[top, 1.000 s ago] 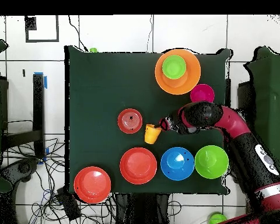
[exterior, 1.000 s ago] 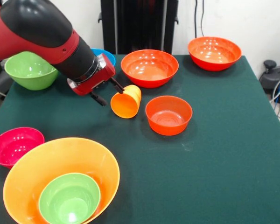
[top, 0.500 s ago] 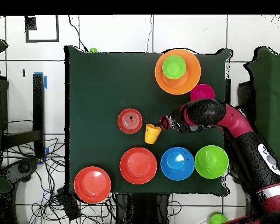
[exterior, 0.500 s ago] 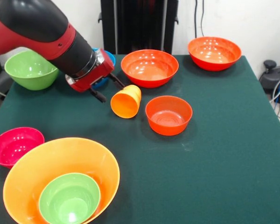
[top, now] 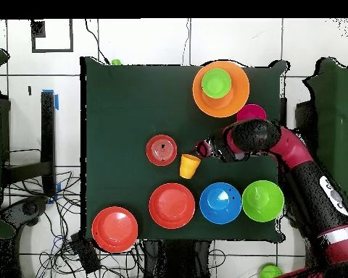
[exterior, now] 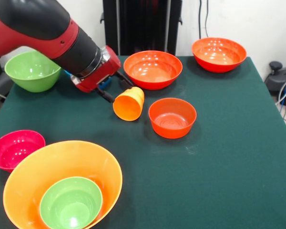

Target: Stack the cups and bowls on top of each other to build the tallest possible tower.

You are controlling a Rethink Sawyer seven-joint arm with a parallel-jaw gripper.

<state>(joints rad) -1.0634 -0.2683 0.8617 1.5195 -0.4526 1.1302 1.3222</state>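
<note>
Tower (exterior: 62,188) standing at two pieces: small green bowl (exterior: 71,202) nested in largest; I'm hovering open, empty gripper (exterior: 115,89) beside tipped orange cup (exterior: 129,103).

Glossy plastic everywhere — the largest orange bowl (exterior: 62,176) and small green bowl (exterior: 70,202) catch highlights, the red-orange bowls (exterior: 153,69) shine too. Table cloth (exterior: 219,157) — dark green, matt, felt-like. Arm shell (exterior: 33,24) smooth, semi-gloss.

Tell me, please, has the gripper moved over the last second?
Yes. In the front view the gripper has risen and shifted toward the red-orange bowl behind the orange cup, which has stayed put.
</note>
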